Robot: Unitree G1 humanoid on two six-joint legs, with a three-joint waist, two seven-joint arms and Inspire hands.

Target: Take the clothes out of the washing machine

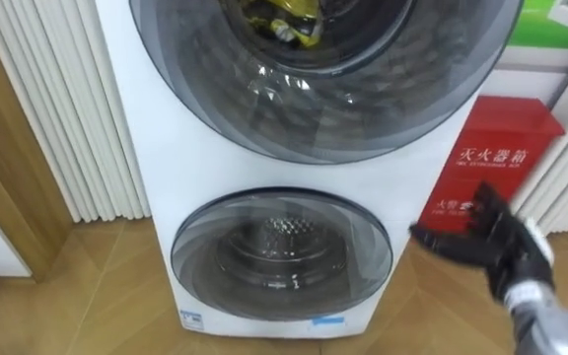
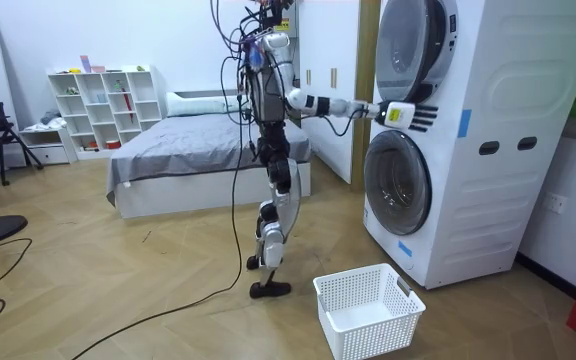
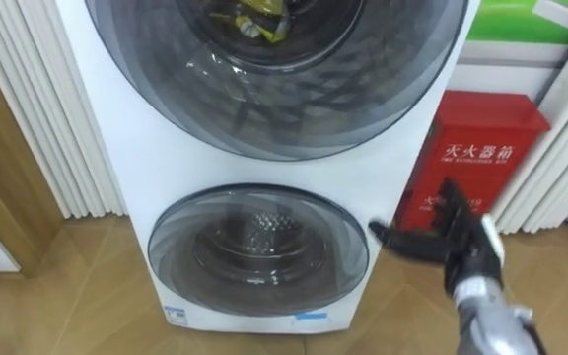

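Note:
A white stacked washing machine [image 1: 156, 148] stands right in front of me, with a round dark-glass door above [image 1: 363, 108] and another below [image 1: 282, 254]. Both doors look closed. Yellow cloth [image 1: 289, 25] shows through the upper glass. The lower drum looks bare behind its glass. My right hand [image 1: 486, 242] hovers open at the right edge of the lower door, fingers straight and thumb pointing left. In the room view I stand facing the machine [image 2: 488, 150], with this hand [image 2: 420, 117] reaching out between the two doors.
A red metal box [image 1: 496, 158] stands on the floor to the machine's right. White slatted panels [image 1: 57, 108] flank it on the left. A white laundry basket [image 2: 368, 308] sits on the wood floor in front of the machine. A bed [image 2: 188, 160] lies behind me.

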